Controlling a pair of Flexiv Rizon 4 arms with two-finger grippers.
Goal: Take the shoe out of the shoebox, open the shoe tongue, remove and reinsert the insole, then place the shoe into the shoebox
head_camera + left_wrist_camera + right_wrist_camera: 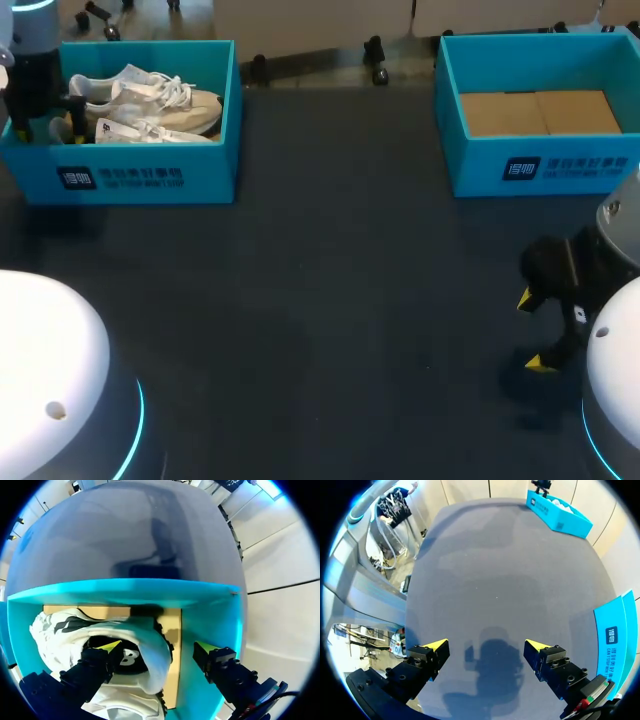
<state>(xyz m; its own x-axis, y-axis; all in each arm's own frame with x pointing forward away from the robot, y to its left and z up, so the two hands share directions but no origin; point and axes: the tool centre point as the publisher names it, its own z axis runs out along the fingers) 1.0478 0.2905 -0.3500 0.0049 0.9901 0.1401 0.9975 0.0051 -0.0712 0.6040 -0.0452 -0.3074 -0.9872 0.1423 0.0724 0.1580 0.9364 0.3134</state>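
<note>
A: Where's the shoe?
B: The white shoe (160, 100) is inside the left shoebox (150, 178), at the far left corner of the table (330, 280). It takes up most of the box, with the laces showing on top.
A: Anything else in that box?
B: A second white piece (150, 133) with dark marks lies along the near wall. It's another shoe.
A: Left gripper?
B: The left gripper (157, 647) is down in the box at its left end, fingers wide apart. In the wrist view one yellow tip sits over the shoe's dark opening. The other is outside the shoe, apart from it, next to the box's teal wall. The shoe's white collar is between the fingers, but only one side is near it, so it has no grip.
A: Right gripper?
B: The right gripper (532, 330) is by the table's right edge, toward the near side. Its fingers are spread wide over bare tabletop and hold nothing. Its shadow falls right under it.
A: The other box?
B: The right shoebox (540, 172) is at the far right corner, and only its brown cardboard floor (540, 112) shows inside. It's well apart from both grippers.
</note>
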